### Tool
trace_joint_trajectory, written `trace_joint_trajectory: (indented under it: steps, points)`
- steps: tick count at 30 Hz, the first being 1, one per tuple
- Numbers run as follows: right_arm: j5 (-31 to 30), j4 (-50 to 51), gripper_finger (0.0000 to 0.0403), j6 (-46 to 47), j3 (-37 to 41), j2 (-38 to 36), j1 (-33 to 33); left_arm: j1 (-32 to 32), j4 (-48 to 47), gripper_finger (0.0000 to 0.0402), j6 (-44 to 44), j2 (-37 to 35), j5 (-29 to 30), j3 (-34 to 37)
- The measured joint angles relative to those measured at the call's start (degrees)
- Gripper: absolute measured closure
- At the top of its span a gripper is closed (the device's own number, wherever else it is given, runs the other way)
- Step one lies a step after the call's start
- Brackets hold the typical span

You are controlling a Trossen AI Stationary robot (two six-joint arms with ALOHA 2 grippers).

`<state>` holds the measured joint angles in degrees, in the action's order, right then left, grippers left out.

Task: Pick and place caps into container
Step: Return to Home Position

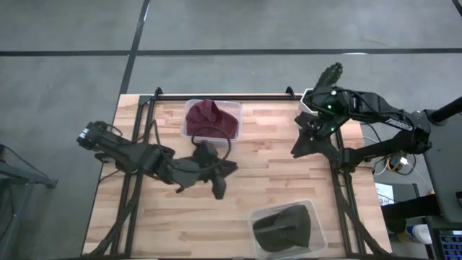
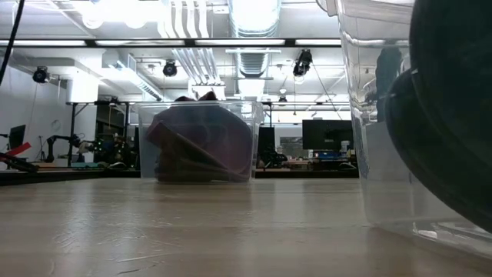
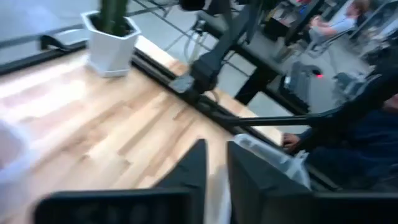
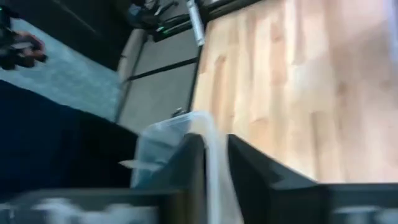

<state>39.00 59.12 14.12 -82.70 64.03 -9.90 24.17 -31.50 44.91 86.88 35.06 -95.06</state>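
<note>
Soft maroon fabric caps (image 1: pixel 209 115) fill a clear plastic tub (image 1: pixel 234 108) well apart from the white cactus pot (image 1: pixel 306 101). Dark olive fabric caps (image 1: pixel 285 225) fill a second clear tub (image 1: pixel 317 235), farther from the pot. The caps look light and floppy, likely best pinched at the stiffer brim. The left gripper (image 1: pixel 222 180) and the right gripper (image 1: pixel 297 148), which is near the pot, hover over the wooden worktop (image 1: pixel 274 180). Each has its fingers nearly together and empty.

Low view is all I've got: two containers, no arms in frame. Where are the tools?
Observer: High view has the left tool over the table near its middle. It is just on the near side of the far container holding the maroon caps.
Operator: And the right one?
Observer: The right tool is by the table's right edge, near the corner where the cactus stands.
Operator: Any loose caps on the wood?
Observer: None in the high view. The dark caps lie inside the near container.
</note>
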Motion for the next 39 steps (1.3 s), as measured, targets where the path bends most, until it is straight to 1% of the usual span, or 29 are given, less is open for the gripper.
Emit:
trace_joint_trajectory:
  steps: [2, 4, 8, 12, 16, 18, 19, 22, 25, 27, 30, 31, 33, 35, 39]
  points:
    - [-3.8, -1.8, 0.0368, -0.9, 0.3, -0.6, 1.2, 0.0, -2.8, 0.0382, 0.0, -2.1, 1.1, 1.4]
    - [-7.4, -5.5, 0.0384, -0.9, 1.5, -1.5, 2.1, -0.2, -3.7, 0.0393, -0.8, -4.6, 1.5, 4.0]
    - [-15.7, -17.0, 0.0393, -0.4, 6.2, -4.7, 3.4, -0.8, -1.4, 0.0399, -3.7, -11.2, 1.5, 11.9]
    - [-21.8, -27.9, 0.0394, 1.3, 12.0, -8.1, 3.8, -1.7, 6.2, 0.0401, -6.9, -20.3, 1.5, 23.5]
    - [-28.3, -29.4, 0.0394, 0.6, 16.3, -9.6, 3.8, -2.1, 13.6, 0.0401, -13.1, -30.0, 1.6, 35.8]
    - [-32.5, -29.3, 0.0394, -2.1, 18.5, -9.6, 3.7, -2.1, 14.0, 0.0401, -13.2, -34.3, 2.4, 40.8]
    - [-34.3, -29.2, 0.0394, -1.8, 19.8, -9.6, 3.6, -2.1, 13.5, 0.0401, -13.5, -36.4, 3.3, 43.1]
    - [-34.9, -30.6, 0.0394, 1.8, 24.2, -10.0, 3.6, -2.1, 10.6, 0.0401, -16.6, -42.5, 6.8, 49.5]
    - [-34.7, -37.7, 0.0394, 3.1, 29.4, -10.2, 3.9, -2.1, 11.3, 0.0401, -13.6, -48.1, 10.2, 56.2]
    - [-34.7, -45.6, 0.0394, 2.1, 33.1, -10.8, 4.1, -2.1, 15.7, 0.0401, -15.6, -50.9, 12.1, 60.3]
    - [-34.7, -56.5, 0.0394, 0.1, 38.7, -12.7, 4.0, -2.1, 21.8, 0.0401, -21.8, -54.6, 12.4, 66.0]
    - [-34.7, -57.6, 0.0394, -0.3, 40.2, -13.3, 4.0, -2.1, 23.6, 0.0401, -22.8, -55.7, 12.3, 67.5]
    - [-34.7, -56.6, 0.0394, -2.3, 42.9, -14.8, 4.0, -2.1, 25.8, 0.0401, -24.6, -58.0, 12.4, 69.5]
    - [-34.7, -54.5, 0.0394, -2.7, 45.2, -16.7, 4.0, -2.1, 26.3, 0.0401, -27.0, -60.0, 12.4, 70.6]
    - [-34.8, -56.2, 0.0394, -2.2, 51.4, -21.2, 4.0, -2.1, 26.2, 0.0401, -32.3, -63.5, 12.4, 72.2]
